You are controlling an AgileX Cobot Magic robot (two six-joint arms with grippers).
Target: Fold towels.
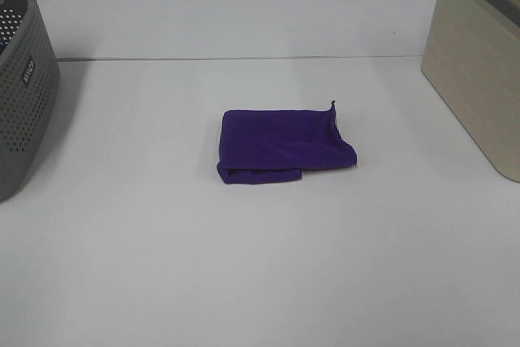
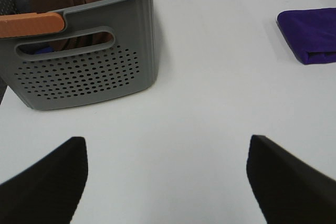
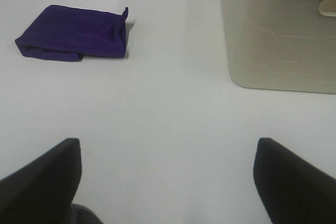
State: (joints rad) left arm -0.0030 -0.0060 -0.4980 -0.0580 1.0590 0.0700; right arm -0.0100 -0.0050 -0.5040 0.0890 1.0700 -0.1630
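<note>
The deep purple towel [image 1: 282,147] lies folded into a small rectangle in the middle of the white table, one corner sticking up at its far right. It also shows in the left wrist view [image 2: 311,34] and in the right wrist view [image 3: 73,33]. No gripper shows in the exterior high view. My left gripper [image 2: 167,182] is open and empty over bare table, near the grey basket and well away from the towel. My right gripper [image 3: 168,182] is open and empty over bare table, near the beige bin and away from the towel.
A grey perforated basket [image 1: 23,79] stands at the table's left edge; the left wrist view shows the basket [image 2: 84,61] holding brown and blue cloths. A beige bin [image 1: 475,71] stands at the right edge and shows in the right wrist view [image 3: 278,35].
</note>
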